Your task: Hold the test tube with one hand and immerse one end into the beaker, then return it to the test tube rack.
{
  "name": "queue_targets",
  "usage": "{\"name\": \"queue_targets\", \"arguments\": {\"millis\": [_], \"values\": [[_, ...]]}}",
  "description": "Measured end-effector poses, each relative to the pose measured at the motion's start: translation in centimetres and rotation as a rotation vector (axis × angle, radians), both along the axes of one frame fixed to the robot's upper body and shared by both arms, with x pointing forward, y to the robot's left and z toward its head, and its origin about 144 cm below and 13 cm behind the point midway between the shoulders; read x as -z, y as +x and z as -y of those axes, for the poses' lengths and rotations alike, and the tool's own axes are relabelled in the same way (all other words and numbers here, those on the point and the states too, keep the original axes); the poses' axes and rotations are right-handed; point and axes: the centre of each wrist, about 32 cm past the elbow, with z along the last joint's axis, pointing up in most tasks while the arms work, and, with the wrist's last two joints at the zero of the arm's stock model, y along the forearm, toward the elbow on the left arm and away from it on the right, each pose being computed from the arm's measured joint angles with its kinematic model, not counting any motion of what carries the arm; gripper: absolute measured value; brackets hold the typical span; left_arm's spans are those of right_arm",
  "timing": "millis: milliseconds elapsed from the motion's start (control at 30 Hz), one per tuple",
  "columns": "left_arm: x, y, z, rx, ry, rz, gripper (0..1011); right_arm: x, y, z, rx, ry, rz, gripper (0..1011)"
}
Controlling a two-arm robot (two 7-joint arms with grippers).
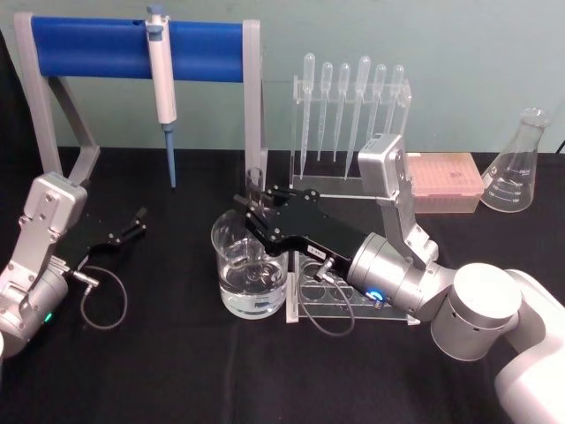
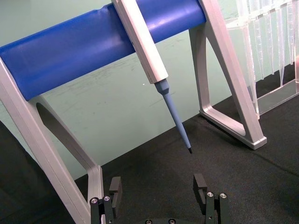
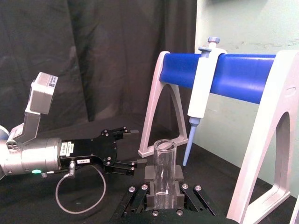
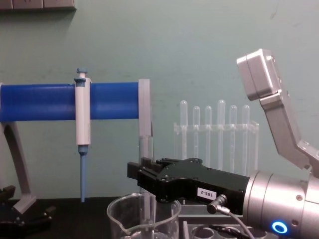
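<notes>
Test tube (image 1: 254,185) upright in right gripper (image 1: 253,210); end in beaker (image 1: 231,233)

Light: bright and even across the pale wall (image 4: 199,50).
Shadows: faint and soft, lost on the black bench (image 1: 177,371).
Glare: small glints on the beaker (image 1: 228,283), flask (image 1: 515,172) and test tube (image 3: 164,158); sheen along the blue bar (image 2: 93,51).
Dim spot: dark curtain (image 3: 93,56), right wrist view.
Glow: blue lamp (image 4: 279,228) on the right arm.

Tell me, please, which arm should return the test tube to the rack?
Likely right: the right end effector grips the test tube in the beaker, beside the rack; the left end effector rests open, far off.
</notes>
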Motion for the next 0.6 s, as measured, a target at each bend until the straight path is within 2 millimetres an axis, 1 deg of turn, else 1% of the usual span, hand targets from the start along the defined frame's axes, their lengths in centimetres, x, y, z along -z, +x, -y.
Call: {"name": "queue_targets", "arguments": {"millis": [367, 600], "values": [[0.00, 0.00, 0.00, 0.000, 0.000, 0.000, 1000, 0.00, -0.16, 0.16, 0.002, -0.004, -0.007, 224], [0.00, 0.00, 0.00, 0.000, 0.000, 0.000, 1000, -0.22, -0.10, 0.16, -0.007, -0.037, -0.004, 224]]}}
